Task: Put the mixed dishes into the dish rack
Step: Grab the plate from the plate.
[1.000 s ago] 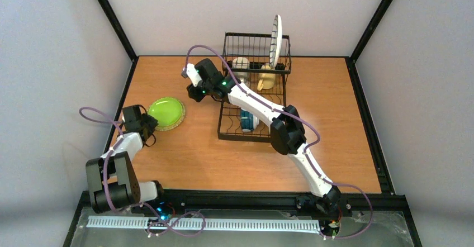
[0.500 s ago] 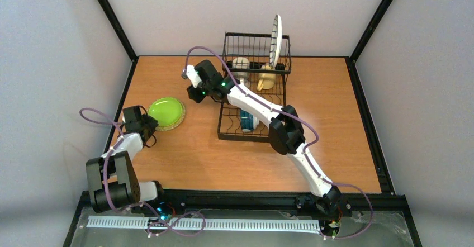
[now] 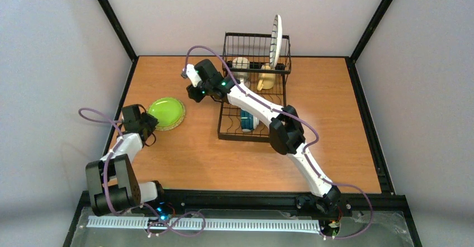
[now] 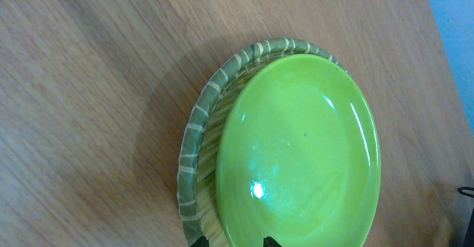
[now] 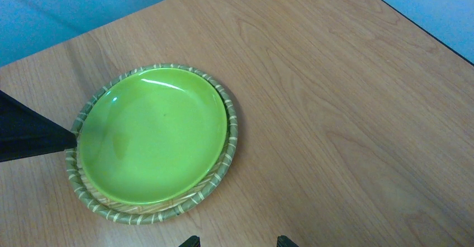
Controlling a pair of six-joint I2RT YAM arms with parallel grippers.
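Note:
A lime-green plate (image 3: 166, 111) (image 4: 299, 157) (image 5: 152, 135) lies on a tan plate with a green striped rim (image 3: 167, 127) (image 4: 195, 146) (image 5: 223, 163) at the table's left. My left gripper (image 3: 151, 125) (image 4: 235, 242) stands open at their near-left edge, one fingertip over the tan plate and the other over the lime-green one, its rim between them. My right gripper (image 3: 193, 95) (image 5: 238, 241) hangs open over bare wood right of the plates. The dish rack (image 3: 223, 125) holds an upright black-and-white striped plate (image 3: 275, 40), a cream mug (image 3: 240, 65), a yellow mug (image 3: 266, 80) and a teal-and-white cup (image 3: 247, 122).
The right arm (image 3: 262, 110) stretches across the rack's middle to its front right corner. A black frame (image 3: 120, 104) edges the wooden table, with grey walls close on the left and back. The left arm's purple cable (image 3: 95, 114) loops past the table's left edge.
The right gripper has barely moved. The plates and the left gripper have stayed in place.

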